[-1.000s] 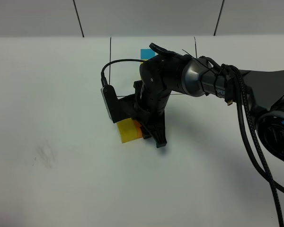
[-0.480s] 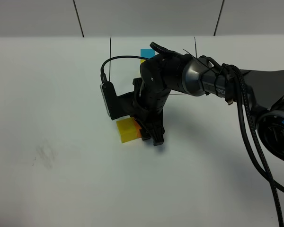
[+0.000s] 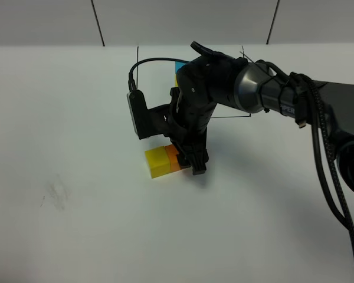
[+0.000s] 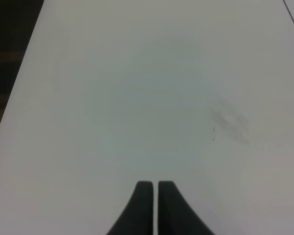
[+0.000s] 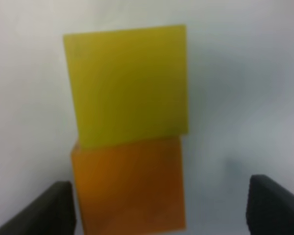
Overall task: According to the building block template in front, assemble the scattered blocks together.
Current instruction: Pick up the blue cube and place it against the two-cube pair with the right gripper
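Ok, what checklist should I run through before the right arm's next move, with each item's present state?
1. Right gripper open: ok, jaws wide either side of the orange cube.
2. Yellow cube touching orange cube: ok, faces meet, slightly skewed.
3. Light blue cube located: cannot tell from these views.
4. Template visible for comparison: not ok, mostly hidden behind the right arm.
5. Left gripper out of the way: ok, shut, over the table, no cubes in its view.
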`<act>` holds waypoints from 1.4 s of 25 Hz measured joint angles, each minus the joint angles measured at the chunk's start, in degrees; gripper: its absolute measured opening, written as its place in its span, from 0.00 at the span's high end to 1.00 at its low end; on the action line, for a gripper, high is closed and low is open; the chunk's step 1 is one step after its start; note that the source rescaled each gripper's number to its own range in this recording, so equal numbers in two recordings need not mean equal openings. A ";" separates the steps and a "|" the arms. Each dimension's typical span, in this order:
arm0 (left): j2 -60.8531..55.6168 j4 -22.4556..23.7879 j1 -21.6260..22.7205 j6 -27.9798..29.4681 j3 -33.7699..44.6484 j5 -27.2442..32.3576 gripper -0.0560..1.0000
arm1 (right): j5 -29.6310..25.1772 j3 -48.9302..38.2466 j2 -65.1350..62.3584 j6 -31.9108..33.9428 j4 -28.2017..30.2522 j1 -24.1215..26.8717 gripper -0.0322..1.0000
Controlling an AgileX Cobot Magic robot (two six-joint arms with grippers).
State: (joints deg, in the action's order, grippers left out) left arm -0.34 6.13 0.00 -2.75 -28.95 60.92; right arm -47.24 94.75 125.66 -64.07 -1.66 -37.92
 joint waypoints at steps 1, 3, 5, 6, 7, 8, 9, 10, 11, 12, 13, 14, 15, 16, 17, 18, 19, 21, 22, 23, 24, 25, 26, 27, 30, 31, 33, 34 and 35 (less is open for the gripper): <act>0.00 0.05 0.00 0.00 0.00 0.00 0.94 | -0.61 0.00 -0.98 0.63 0.69 0.00 0.21; 0.00 0.05 0.00 0.00 0.00 0.00 0.94 | -1.86 0.00 -2.82 2.37 1.66 0.00 0.21; 0.00 0.05 0.00 0.00 0.00 0.00 0.94 | -3.42 0.00 -4.61 4.14 3.79 0.00 0.21; 0.00 0.05 0.00 0.00 0.00 0.00 0.94 | -4.15 0.00 -5.54 5.09 4.77 0.00 0.21; 0.00 0.05 0.00 0.00 0.00 0.00 0.94 | -4.88 0.00 -6.41 6.23 5.99 0.00 0.21; 0.00 0.05 0.00 0.00 0.00 0.00 0.94 | -5.67 0.00 -7.25 7.21 7.36 0.00 0.21; 0.00 0.05 0.00 0.00 0.00 0.00 0.94 | -6.57 0.00 -7.95 8.49 8.82 0.00 0.23; 0.00 0.05 0.00 0.00 0.00 0.00 0.94 | -7.38 0.00 -8.65 9.96 10.12 0.00 0.25; 0.00 0.05 0.00 0.00 0.00 0.00 0.94 | -8.39 0.00 -9.26 11.15 11.69 0.00 0.29; 0.00 0.05 0.00 0.00 0.00 0.00 0.94 | -9.41 0.00 -9.70 12.48 12.80 0.12 0.34; 0.00 0.05 0.00 0.00 0.00 0.00 0.94 | -10.42 0.00 -10.11 13.46 13.28 0.44 0.42; 0.00 0.05 0.00 0.00 0.00 0.00 0.94 | -11.27 0.00 -10.45 14.01 13.36 0.83 0.53; 0.00 0.05 0.00 0.00 0.00 0.00 0.94 | -12.32 0.00 -10.69 14.27 13.26 1.31 0.64; 0.00 0.05 0.00 0.00 0.00 0.00 0.94 | -13.43 0.00 -10.81 14.57 12.77 2.02 0.77; 0.00 0.05 0.00 0.00 0.00 0.00 0.94 | -14.43 0.00 -10.94 14.77 12.08 2.92 0.85; 0.00 0.05 0.00 0.00 0.00 0.00 0.94 | -15.22 0.00 -10.93 14.84 10.92 3.78 0.90; 0.00 0.05 0.00 0.00 0.00 0.00 0.94 | -16.16 0.00 -10.93 14.99 9.56 4.89 0.92; 0.00 0.05 0.00 0.00 0.00 0.00 0.94 | -17.56 0.00 -11.01 15.28 7.44 7.05 0.94; 0.00 0.05 0.00 0.00 0.00 0.00 0.94 | -18.11 0.00 -11.28 15.64 6.76 7.88 0.95; 0.00 0.05 0.00 0.00 0.00 0.00 0.94 | -18.78 0.00 -11.49 16.14 6.39 8.76 0.95; 0.00 0.05 0.00 0.00 0.00 0.00 0.94 | -19.22 0.00 -11.85 16.73 6.40 9.47 0.95; 0.00 0.05 0.00 0.00 0.00 0.00 0.94 | -19.53 -0.06 -12.24 17.44 6.40 10.11 0.95; 0.00 0.05 0.00 0.00 0.00 0.00 0.94 | -19.53 -0.42 -12.77 18.03 6.40 10.57 0.96; 0.00 0.05 0.00 0.00 0.00 0.00 0.94 | -19.46 -1.08 -13.28 18.80 6.76 11.09 0.96; 0.00 0.05 0.00 0.00 0.00 0.00 0.94 | -18.27 -4.33 -15.10 21.18 7.72 12.86 0.96; 0.00 0.05 0.00 0.00 0.00 0.00 0.94 | -17.83 -5.84 -15.75 21.95 7.89 13.71 0.96; 0.00 0.05 0.00 0.00 0.00 0.00 0.94 | -16.17 -9.33 -17.41 22.92 8.08 15.50 0.96; 0.00 0.05 0.00 0.00 0.00 0.00 0.94 | -14.96 -11.61 -18.28 23.55 8.13 16.47 0.96; 0.00 0.05 0.00 0.00 0.00 0.00 0.94 | -13.71 -14.05 -19.45 24.17 8.13 17.50 0.96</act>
State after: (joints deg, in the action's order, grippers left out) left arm -0.34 6.18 0.00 -2.75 -28.95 60.92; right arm -60.96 80.70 106.21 -39.90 6.47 -20.43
